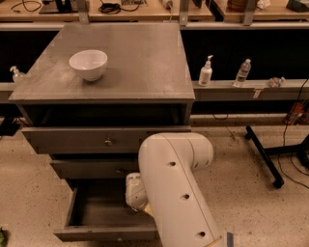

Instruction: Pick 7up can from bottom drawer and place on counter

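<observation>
Camera view: hand (137,194) inside open bottom drawer (96,234), right side.

We see the cabinet at centre-left, and its counter (140,62) carries a bowl (88,63) a little left of the middle. Below the counter sit the top drawer (72,140) and the middle drawer (87,169). The bottom drawer (72,210) juts out in front of them. Our arm (178,193) rises from the lower edge, in front of the cabinet's right half. The gripper (139,197) reaches down into the right part of the bottom drawer. Right of the cabinet, a ledge (270,89) holds a pump bottle (206,71) and a water bottle (243,72) side by side. A bench (135,12) runs behind the cabinet.
</observation>
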Motion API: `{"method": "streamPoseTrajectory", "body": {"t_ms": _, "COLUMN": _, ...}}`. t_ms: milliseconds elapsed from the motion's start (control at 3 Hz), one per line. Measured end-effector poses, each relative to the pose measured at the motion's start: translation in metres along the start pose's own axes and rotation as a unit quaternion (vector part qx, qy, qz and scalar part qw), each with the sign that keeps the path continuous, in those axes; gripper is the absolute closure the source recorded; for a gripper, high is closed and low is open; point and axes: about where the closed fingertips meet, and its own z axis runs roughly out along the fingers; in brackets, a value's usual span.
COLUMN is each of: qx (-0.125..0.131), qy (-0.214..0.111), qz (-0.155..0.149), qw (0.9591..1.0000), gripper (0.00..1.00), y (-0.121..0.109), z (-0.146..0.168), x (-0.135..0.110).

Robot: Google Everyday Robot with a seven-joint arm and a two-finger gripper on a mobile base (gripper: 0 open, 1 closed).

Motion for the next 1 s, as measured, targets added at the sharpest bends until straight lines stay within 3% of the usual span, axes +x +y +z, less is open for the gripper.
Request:
{"method": "streamPoseTrajectory", "body": {"t_ms": 333, "qx": 0.004, "qy": 0.011, "qz": 0.006, "qw": 0.9999, "gripper": 0.00, "y": 0.001, "z": 0.017, "x": 0.014}}
{"method": "streamPoseTrajectory", "body": {"t_ms": 667, "qx": 0.024, "qy": 0.008, "qz": 0.005, "qw": 0.9997, "gripper": 0.00, "y": -0.008, "z": 0.047, "x": 0.028}}
{"method": "streamPoseTrajectory", "body": {"t_ms": 1000, "qx": 0.022, "qy": 0.005, "qz": 0.005, "qw": 0.9997, "gripper": 0.00, "y": -0.008, "z": 0.055, "x": 0.030}}
